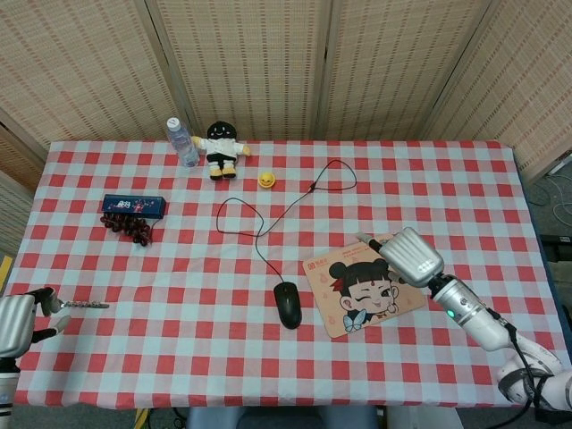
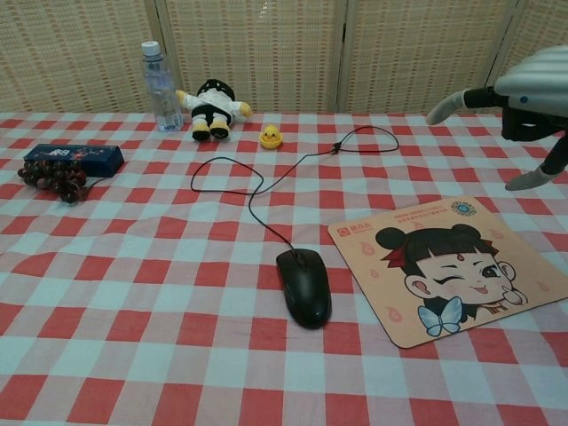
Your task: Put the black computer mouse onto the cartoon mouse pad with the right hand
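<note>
The mouse [image 1: 288, 304] lies on the checked surface [image 1: 179, 268], just left of the pad [image 1: 365, 284], apart from it, its cord [image 1: 259, 234] looping back toward the far edge. Nothing touches it. The right hand [image 1: 409, 256] hovers over the pad's far right corner, well apart from the mouse; in the head view only its back shows plainly, with one of the fingers [image 1: 365, 239] poking out toward the left. In the chest view the hand is cut off at the upper right edge, with two fingers spread and nothing in them, so it seems open, though the rest of it is out of frame. Its forearm slants down to the lower right corner of the head view. The left hand [image 1: 18, 322] sits at the lower left edge, partly cut off; its fingers stick out with nothing held, beside a small chain [image 1: 85, 305].
</note>
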Action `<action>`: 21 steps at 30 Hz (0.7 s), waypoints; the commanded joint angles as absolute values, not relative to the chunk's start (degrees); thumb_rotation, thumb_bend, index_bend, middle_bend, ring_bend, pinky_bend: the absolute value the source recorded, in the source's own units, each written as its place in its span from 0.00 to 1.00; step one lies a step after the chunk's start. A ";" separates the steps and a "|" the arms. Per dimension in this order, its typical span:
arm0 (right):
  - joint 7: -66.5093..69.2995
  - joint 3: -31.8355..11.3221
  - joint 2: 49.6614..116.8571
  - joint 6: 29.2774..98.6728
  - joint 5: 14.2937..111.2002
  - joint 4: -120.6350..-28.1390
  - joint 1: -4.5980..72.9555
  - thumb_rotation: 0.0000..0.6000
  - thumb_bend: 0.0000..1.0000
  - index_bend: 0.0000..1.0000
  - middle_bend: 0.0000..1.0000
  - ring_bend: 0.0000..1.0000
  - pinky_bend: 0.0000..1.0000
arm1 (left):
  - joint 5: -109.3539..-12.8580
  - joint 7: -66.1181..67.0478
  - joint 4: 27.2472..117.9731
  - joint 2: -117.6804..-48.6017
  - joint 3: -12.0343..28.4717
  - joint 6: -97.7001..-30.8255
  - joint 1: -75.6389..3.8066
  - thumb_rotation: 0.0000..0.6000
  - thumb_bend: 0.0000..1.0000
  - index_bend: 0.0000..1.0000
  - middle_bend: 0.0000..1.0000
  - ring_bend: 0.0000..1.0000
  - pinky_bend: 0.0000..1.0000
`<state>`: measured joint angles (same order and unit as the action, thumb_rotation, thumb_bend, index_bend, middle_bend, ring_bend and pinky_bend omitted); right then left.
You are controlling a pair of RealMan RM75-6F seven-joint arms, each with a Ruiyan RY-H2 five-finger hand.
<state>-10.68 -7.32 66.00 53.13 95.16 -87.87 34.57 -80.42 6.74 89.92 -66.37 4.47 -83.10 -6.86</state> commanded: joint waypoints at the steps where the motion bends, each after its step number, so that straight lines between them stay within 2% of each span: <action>1: -7.57 -6.00 67.53 50.79 98.84 -85.30 38.29 1.00 0.00 0.18 1.00 0.97 1.00 | -79.45 7.13 89.45 -66.48 4.83 -82.60 -7.01 1.00 0.17 0.83 0.68 0.87 0.92; 10: 4.60 -1.61 72.49 52.62 107.32 -76.09 45.08 1.00 0.00 0.21 1.00 0.97 1.00 | -76.82 7.53 87.89 -66.94 5.82 -81.06 -7.55 1.00 0.17 0.83 0.68 0.87 0.92; 21: 16.40 3.11 79.18 56.05 112.64 -64.81 51.36 1.00 0.00 0.23 1.00 0.97 1.00 | -75.35 6.51 85.50 -67.24 5.47 -79.36 -7.44 1.00 0.17 0.83 0.68 0.87 0.92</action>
